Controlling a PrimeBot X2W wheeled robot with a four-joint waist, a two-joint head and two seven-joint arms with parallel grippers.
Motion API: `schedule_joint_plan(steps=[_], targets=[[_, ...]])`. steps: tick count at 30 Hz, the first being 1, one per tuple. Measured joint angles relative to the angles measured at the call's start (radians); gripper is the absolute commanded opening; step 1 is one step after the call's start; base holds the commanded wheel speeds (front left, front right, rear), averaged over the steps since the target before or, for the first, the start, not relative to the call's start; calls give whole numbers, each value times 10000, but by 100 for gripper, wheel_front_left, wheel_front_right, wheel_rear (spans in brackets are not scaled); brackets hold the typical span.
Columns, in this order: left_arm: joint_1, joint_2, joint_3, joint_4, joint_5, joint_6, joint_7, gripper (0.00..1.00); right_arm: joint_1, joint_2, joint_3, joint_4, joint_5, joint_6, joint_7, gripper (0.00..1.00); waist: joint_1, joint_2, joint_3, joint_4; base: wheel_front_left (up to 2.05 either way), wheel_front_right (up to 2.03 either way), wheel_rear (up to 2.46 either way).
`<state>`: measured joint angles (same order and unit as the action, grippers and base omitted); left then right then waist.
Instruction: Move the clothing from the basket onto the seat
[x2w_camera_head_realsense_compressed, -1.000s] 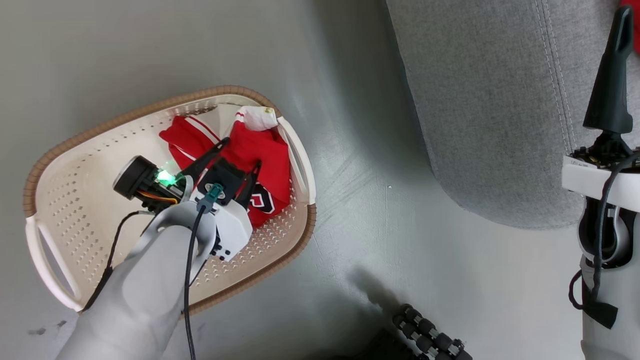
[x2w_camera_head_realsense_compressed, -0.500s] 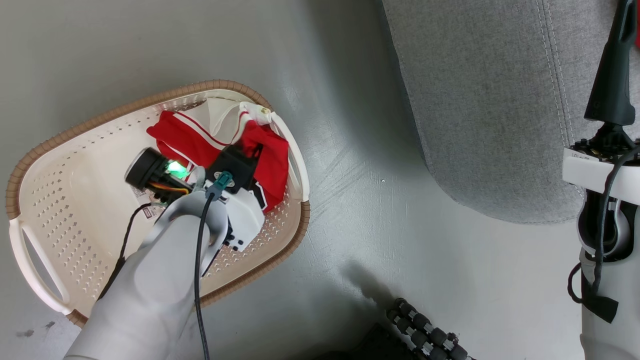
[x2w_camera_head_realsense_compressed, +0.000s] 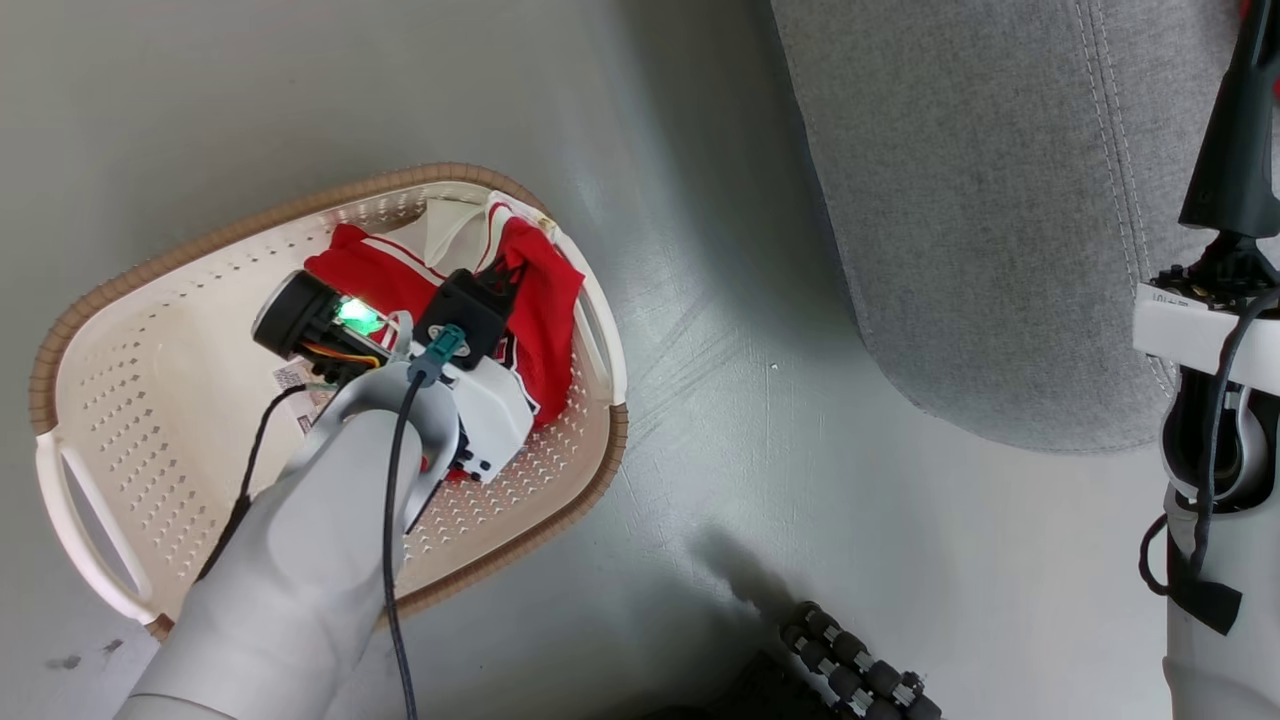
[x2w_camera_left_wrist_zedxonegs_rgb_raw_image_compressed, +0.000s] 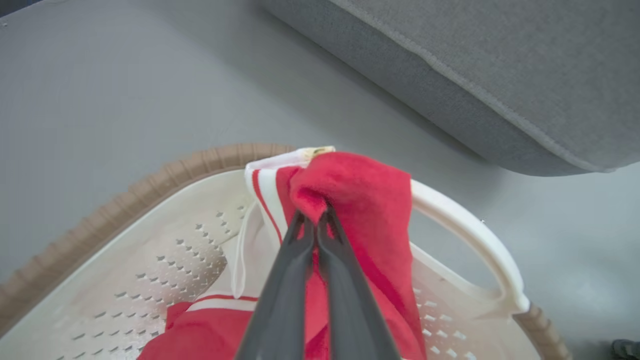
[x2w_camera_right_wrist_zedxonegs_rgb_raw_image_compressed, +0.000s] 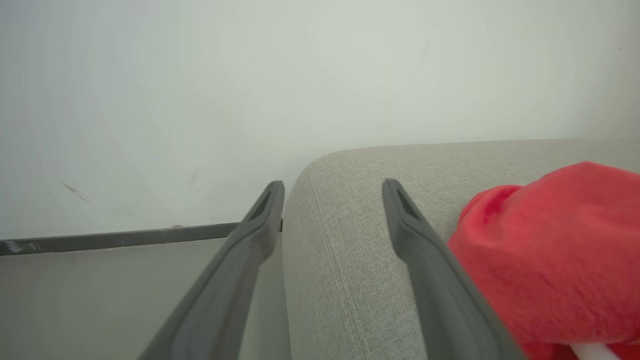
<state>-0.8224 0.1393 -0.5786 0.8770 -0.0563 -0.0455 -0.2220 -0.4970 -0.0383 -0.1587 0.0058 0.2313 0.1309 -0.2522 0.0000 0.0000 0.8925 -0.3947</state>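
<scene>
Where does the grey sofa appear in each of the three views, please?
Head view: the sofa occupies the upper right.
Left wrist view: the sofa crosses the top right, beyond the basket.
Right wrist view: the sofa lies lower centre and right, beyond the right gripper.
Shared landmark: its stitched seam.

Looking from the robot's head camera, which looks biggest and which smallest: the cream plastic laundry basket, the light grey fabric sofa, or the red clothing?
1 and 2, too alike to rank: cream perforated plastic basket and light grey fabric sofa, which runs off the frame.
3: red clothing, clearly smallest.
</scene>
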Motion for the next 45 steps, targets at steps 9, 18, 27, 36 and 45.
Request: schedule_joint_plan(steps=[9, 18, 27, 36, 45], targets=[[22, 171, 190, -180, -71, 23, -169, 0, -53, 0, -15, 50, -12, 0, 0, 100, 0, 0, -215, 213, 0, 0, 0], [511, 311, 523, -771, -401, 230, -263, 0, -176, -4, -10, 165, -441, 0, 0, 100, 0, 0, -594, 525, 0, 0, 0], [894, 330, 897, -2393, -608, 514, -293, 0, -156, -10, 38, 378, -746, 0, -2, 100, 0, 0, -1149, 897, 0, 0, 0], [1816, 449, 1432, -4266, -755, 834, -297, 0, 126, -23, 247, 652, -878, 0, -2, 100, 0, 0, -1959, 1359, 0, 0, 0], [2651, 602, 1935, -5695, -932, 1076, -305, 0, 400, -44, 430, 828, -1269, 0, -2, 100, 0, 0, -2840, 1770, 0, 0, 0]])
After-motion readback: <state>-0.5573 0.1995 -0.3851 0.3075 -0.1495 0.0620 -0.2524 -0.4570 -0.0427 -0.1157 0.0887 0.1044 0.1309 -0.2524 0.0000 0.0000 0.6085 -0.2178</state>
